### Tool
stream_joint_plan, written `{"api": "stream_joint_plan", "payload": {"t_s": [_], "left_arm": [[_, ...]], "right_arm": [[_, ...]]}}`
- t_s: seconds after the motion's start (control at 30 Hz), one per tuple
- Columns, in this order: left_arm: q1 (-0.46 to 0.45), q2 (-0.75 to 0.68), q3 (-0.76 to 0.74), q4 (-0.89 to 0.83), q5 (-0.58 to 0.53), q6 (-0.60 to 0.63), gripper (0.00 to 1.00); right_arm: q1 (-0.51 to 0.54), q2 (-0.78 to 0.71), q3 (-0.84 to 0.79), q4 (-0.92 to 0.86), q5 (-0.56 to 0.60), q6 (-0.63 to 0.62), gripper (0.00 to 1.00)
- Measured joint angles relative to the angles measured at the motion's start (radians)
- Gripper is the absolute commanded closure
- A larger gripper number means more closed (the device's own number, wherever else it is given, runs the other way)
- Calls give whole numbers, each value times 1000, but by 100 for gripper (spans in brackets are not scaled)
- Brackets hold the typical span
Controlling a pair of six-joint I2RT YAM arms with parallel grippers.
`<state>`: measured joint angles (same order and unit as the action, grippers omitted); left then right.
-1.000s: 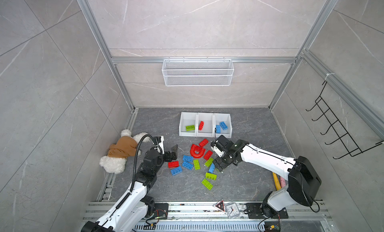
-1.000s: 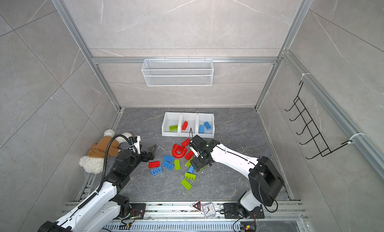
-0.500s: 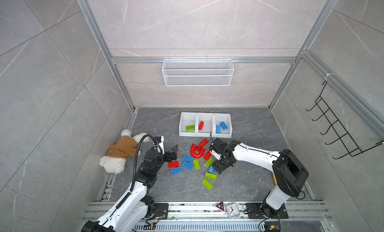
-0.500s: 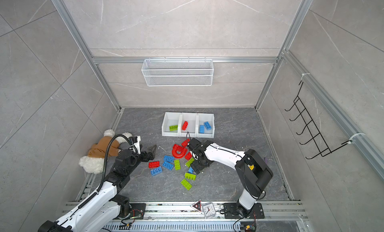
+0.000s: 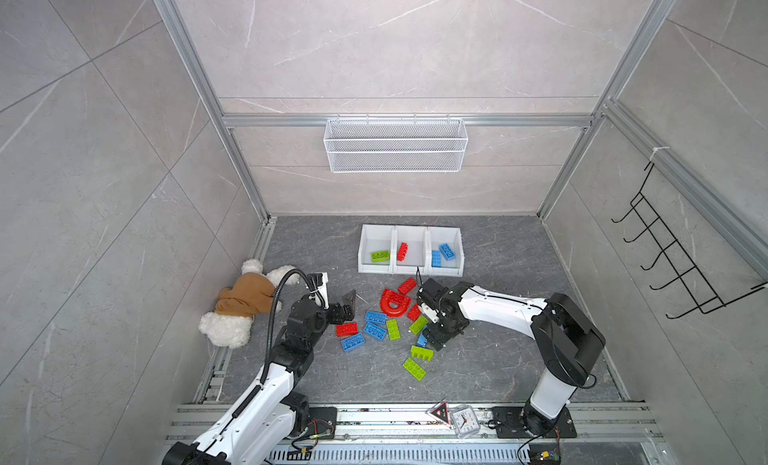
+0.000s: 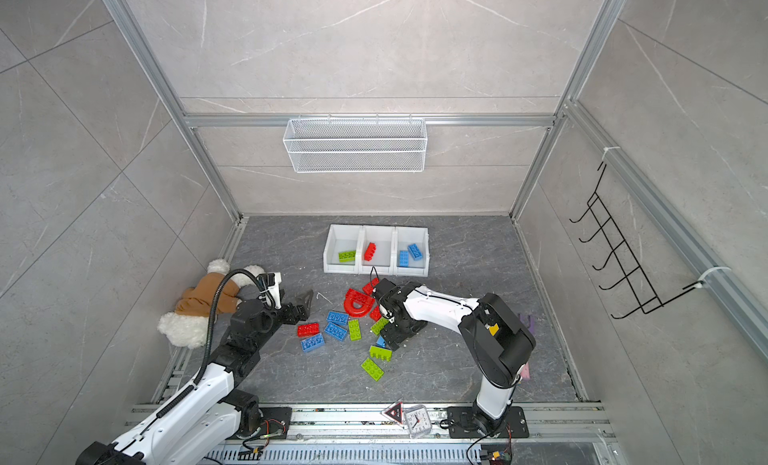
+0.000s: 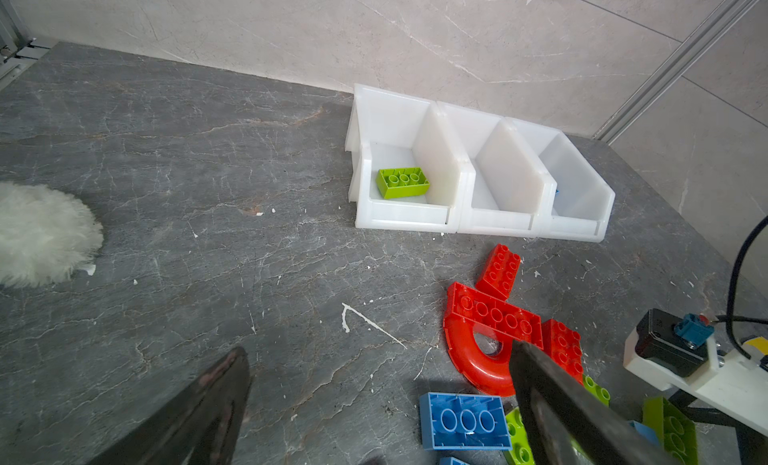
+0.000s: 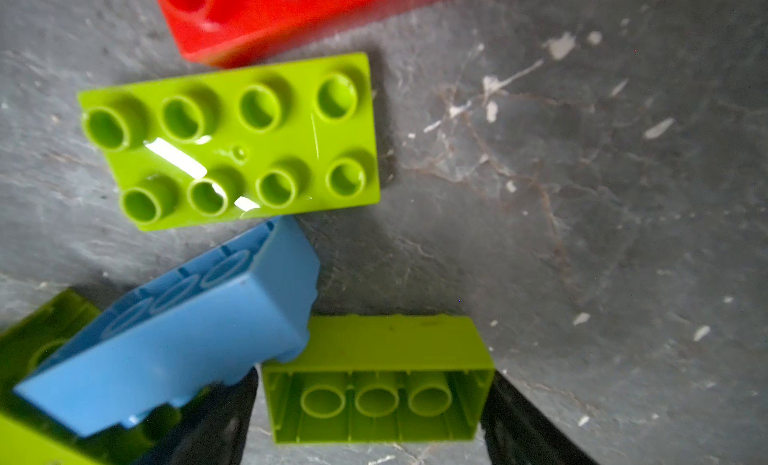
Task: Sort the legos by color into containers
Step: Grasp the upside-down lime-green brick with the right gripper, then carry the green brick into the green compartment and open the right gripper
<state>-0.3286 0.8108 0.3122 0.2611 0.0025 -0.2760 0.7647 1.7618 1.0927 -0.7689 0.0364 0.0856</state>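
Far left, the plush toy (image 5: 237,309) sprawls at the edge of the tabletop (image 5: 498,276). Beside it the left end effector (image 7: 378,350) hangs released, jaws spread wide and gripping nothing. Next come the loose legos (image 5: 375,330): 1 red brick (image 5: 347,329) lies with its long axis across the view, 3 blue ones sit by it at slight slants, and a lime brick (image 5: 392,329) points front to back. The red arch (image 5: 395,303) lies flat, straight studded bar toward the containers (image 5: 411,230), curve bulging toward the arms, with a slanted red brick (image 5: 407,285) angled off its far corner. Behind, those 3 white bins run in a row, low fronts facing the arms: 1 lime brick in the left, 1 red in the middle, 2 blue in the right. At the pile's right edge the right end effector (image 8: 374,400) points down. Its wrist view shows a tipped lime brick (image 8: 376,379) on its long side, hollow underside to the camera, long axis spanning the gap between the 2 dark fingers (image 8: 523,425). Whether they are clamped on it, I cannot tell.
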Motion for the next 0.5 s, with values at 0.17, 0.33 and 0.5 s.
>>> {"api": "stream_joint_plan", "payload": {"t_s": [0.17, 0.33, 0.5], "left_arm": [[0, 0, 0, 0, 0, 0, 0], [0, 0, 2, -2, 0, 0, 0], [0, 0, 2, -7, 0, 0, 0]], "right_arm": [[0, 0, 0, 14, -2, 15, 25], [0, 0, 0, 22, 9, 32, 33], [-6, -19, -3, 33, 27, 53, 40]]}}
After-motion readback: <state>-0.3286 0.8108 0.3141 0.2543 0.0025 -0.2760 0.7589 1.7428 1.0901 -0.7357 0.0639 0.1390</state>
